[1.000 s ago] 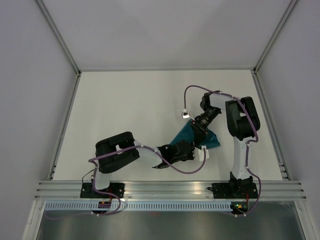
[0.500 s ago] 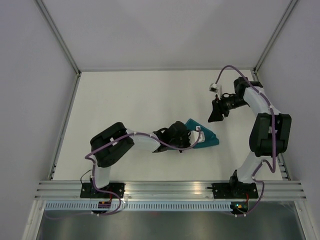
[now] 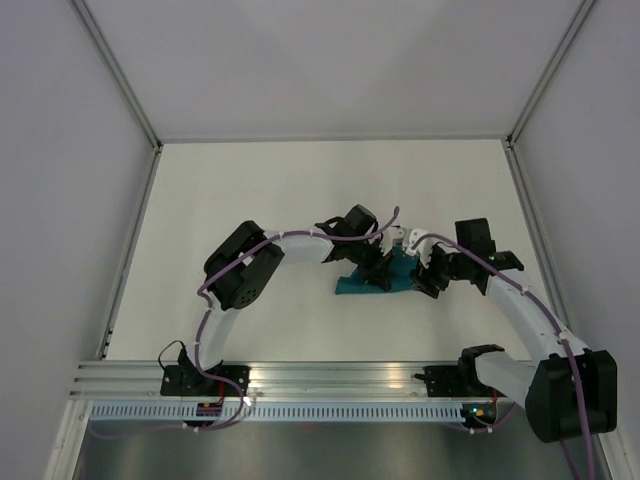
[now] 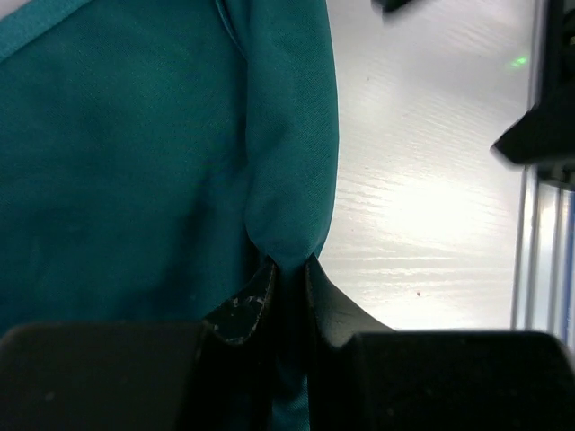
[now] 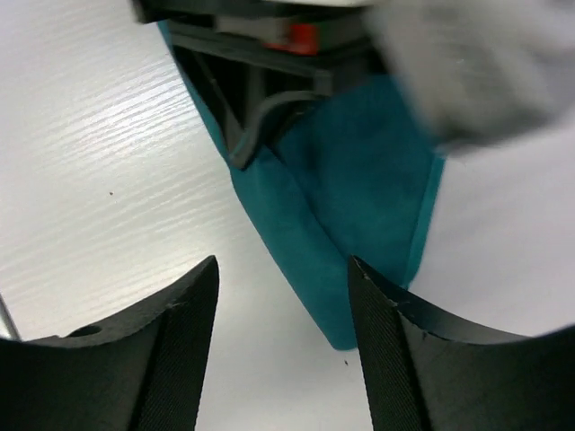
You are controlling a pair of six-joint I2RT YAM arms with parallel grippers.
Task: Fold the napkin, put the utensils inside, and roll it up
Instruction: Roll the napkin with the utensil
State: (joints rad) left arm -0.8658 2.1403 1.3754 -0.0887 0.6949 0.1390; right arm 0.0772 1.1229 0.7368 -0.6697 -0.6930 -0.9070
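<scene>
The teal napkin (image 3: 350,287) lies bunched in a small heap at the table's middle right. My left gripper (image 3: 384,268) is shut on a pinched fold of the napkin (image 4: 135,162), the cloth squeezed between the left fingertips (image 4: 260,283). My right gripper (image 3: 427,275) stands open just to the right of the heap. Its right fingers (image 5: 180,314) straddle a folded napkin corner (image 5: 355,202) without touching it. The left gripper's black jaws show at the top of the right wrist view, holding the cloth. The utensils are out of view.
White table (image 3: 250,200) with a raised rim; grey walls enclose the back and both sides. An aluminium rail (image 3: 340,378) with both arm bases runs along the near edge. The two arms' wrists crowd together over the napkin.
My right arm has swung from the back right down to the napkin's right side, its jaws widening. My left arm has shifted further back, keeping its grip on the cloth.
</scene>
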